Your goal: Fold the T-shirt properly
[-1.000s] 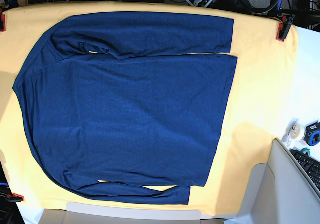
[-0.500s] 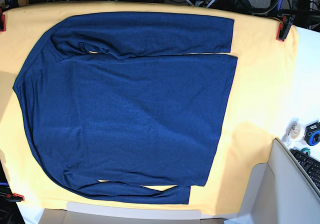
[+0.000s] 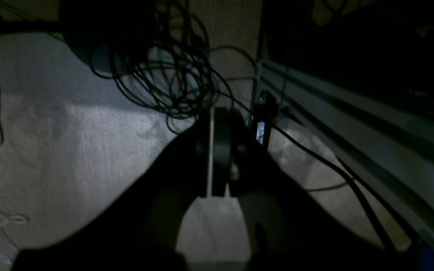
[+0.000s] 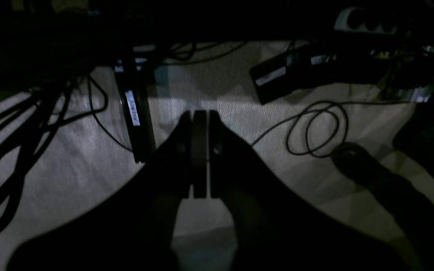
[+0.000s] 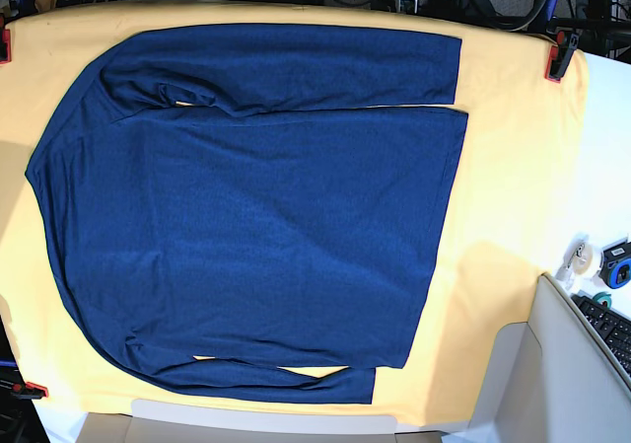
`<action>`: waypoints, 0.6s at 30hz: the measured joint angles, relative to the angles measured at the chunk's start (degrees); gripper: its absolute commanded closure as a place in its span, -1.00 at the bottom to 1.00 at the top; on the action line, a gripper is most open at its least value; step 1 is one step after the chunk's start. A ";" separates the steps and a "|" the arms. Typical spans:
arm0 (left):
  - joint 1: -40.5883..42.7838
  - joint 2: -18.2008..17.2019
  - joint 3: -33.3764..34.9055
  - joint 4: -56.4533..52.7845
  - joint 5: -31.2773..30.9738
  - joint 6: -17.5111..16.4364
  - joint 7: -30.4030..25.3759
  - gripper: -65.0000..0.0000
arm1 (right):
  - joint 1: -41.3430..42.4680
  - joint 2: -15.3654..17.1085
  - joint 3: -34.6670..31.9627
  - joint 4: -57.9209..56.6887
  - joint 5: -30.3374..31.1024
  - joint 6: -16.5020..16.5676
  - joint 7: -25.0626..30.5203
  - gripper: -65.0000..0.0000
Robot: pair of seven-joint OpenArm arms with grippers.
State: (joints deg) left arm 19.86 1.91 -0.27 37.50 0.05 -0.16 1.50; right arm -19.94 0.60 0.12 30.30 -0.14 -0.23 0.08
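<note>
Nearby, the T-shirt (image 5: 256, 216) lies flat on the yellow cloth (image 5: 513, 196), both long sleeves laid along its sides, nothing touching it. Red clamps (image 5: 559, 53) pin the cloth's corners. Further back, past the table edge, the left gripper (image 3: 211, 150) and right gripper (image 4: 200, 150) hang over tangled cables (image 3: 171, 79), fingers pressed together, holding nothing.

This was a robotics lab or research workspace. A pale yellow cloth (image 5: 513, 167) was stretched over the table and pinned at its corners by red clamps (image 5: 559, 56). Tangled black cables (image 3: 171, 75) and power bricks (image 4: 277, 77) lay on grey carpet (image 3: 70, 150) below. A keyboard (image 5: 611, 332) and tape rolls (image 5: 584, 258) sat at the side.
</note>
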 measured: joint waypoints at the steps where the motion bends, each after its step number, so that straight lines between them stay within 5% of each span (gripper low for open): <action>1: 1.29 -0.02 0.00 2.56 0.00 0.00 0.07 1.00 | -1.03 0.02 0.00 1.36 0.11 0.02 0.09 1.00; 8: 10.99 -0.17 0.15 23.37 -0.26 -0.28 8.92 1.00 | -9.11 0.02 0.00 11.08 0.09 -0.07 -0.61 1.00; 18: 22.58 -3.45 0.79 39.76 -0.42 0.00 10.71 1.00 | -21.81 2.19 -0.09 28.20 0.02 -0.02 -0.39 1.00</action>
State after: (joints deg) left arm 42.44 -1.54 0.51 77.25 -0.36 -0.16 12.21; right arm -41.76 2.79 0.03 58.50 -0.12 -0.25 -0.32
